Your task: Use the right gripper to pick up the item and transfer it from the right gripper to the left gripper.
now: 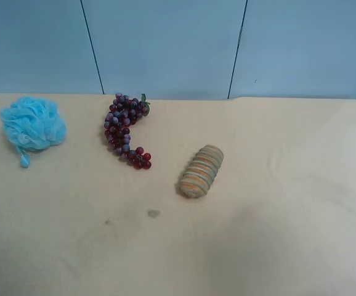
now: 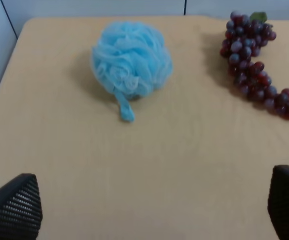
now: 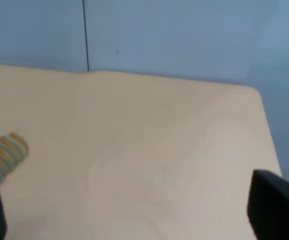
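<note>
The item, a fluffy light-blue mesh pouf (image 1: 33, 123), lies on the tan table at the exterior high view's far left, its ribbon loop (image 1: 24, 159) pointing toward the front. No arm shows in the exterior high view. In the left wrist view the pouf (image 2: 132, 62) lies ahead of my left gripper (image 2: 152, 210), whose black fingers (image 2: 14, 207) stand wide apart and empty. My right gripper (image 3: 134, 215) is also open and empty, its fingers (image 3: 277, 207) at the frame corners. The pouf is out of the right wrist view.
A purple-red grape bunch (image 1: 125, 129) lies right of the pouf and also shows in the left wrist view (image 2: 254, 65). A striped tan-orange roll (image 1: 201, 171) lies mid-table and also shows in the right wrist view (image 3: 4, 152). A blue wall backs the table (image 1: 276, 216).
</note>
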Tool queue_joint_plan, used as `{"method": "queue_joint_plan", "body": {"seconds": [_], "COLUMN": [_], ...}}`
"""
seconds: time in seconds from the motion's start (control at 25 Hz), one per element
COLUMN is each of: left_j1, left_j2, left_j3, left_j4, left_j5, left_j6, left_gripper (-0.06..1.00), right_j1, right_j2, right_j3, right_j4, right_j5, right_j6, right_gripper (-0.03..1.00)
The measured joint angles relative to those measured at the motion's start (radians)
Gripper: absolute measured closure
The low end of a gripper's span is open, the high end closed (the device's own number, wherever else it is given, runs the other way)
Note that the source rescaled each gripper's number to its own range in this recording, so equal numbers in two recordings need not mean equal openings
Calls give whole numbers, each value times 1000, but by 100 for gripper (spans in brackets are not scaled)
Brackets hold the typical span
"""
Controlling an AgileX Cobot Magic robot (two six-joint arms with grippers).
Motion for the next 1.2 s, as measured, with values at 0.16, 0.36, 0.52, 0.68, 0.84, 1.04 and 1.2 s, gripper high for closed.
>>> {"method": "queue_joint_plan", "body": {"seconds": [0.16, 0.36, 0.52, 0.68, 0.84, 1.04, 1.2], "left_j1": [0, 0, 0, 0, 0, 0, 0], "left_j2": [-2, -2, -2, -2, -2, -2, -2], "left_j3": [57, 75, 81, 136, 146, 158, 158], "left_j4": [1, 2, 2, 2, 1, 0, 0], "left_j5": [-2, -16, -28, -30, -67, -70, -71], "left_j6": [-1, 0, 0, 0, 0, 11, 12], "left_gripper": [6, 6, 6, 6, 6, 6, 6], "right_j1": [0, 0, 0, 0, 0, 0, 0], "right_j2": [-54, -82, -82, -82, -82, -82, -82], "right_j3": [120, 258, 271, 271, 271, 285, 372], "right_j4": [-5, -15, -16, -11, 60, 122, 141], "right_j5": [0, 9, 10, 10, 10, -28, -65], "right_j6": [12, 17, 19, 26, 40, 37, 37], "right_gripper": [4, 4, 4, 4, 4, 4, 4]}}
